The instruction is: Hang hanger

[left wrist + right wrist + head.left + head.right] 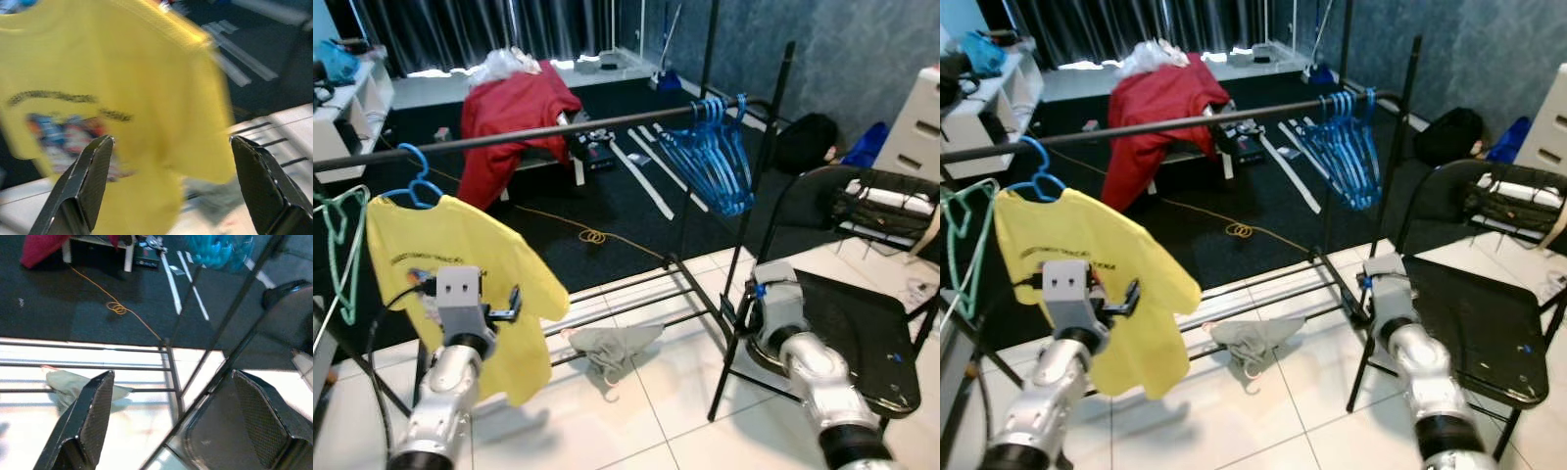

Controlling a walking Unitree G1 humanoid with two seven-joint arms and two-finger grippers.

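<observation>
A yellow T-shirt (460,245) hangs on a blue hanger (411,181) whose hook sits over the black rail (558,130) near its left end. My left gripper (171,141) is open just in front of the shirt's lower half, with nothing between its fingers (90,169). My right gripper (172,374) is open too, low beside the rack's right post and the black chair, holding nothing. Several empty blue hangers (715,152) hang bunched at the rail's right end.
A pale green hanger (342,245) hangs at the far left. A grey cloth (612,345) lies over the rack's base bars. A black folding chair (852,333) stands at the right. A red garment (514,113) and an orange cable (592,235) lie behind the rack.
</observation>
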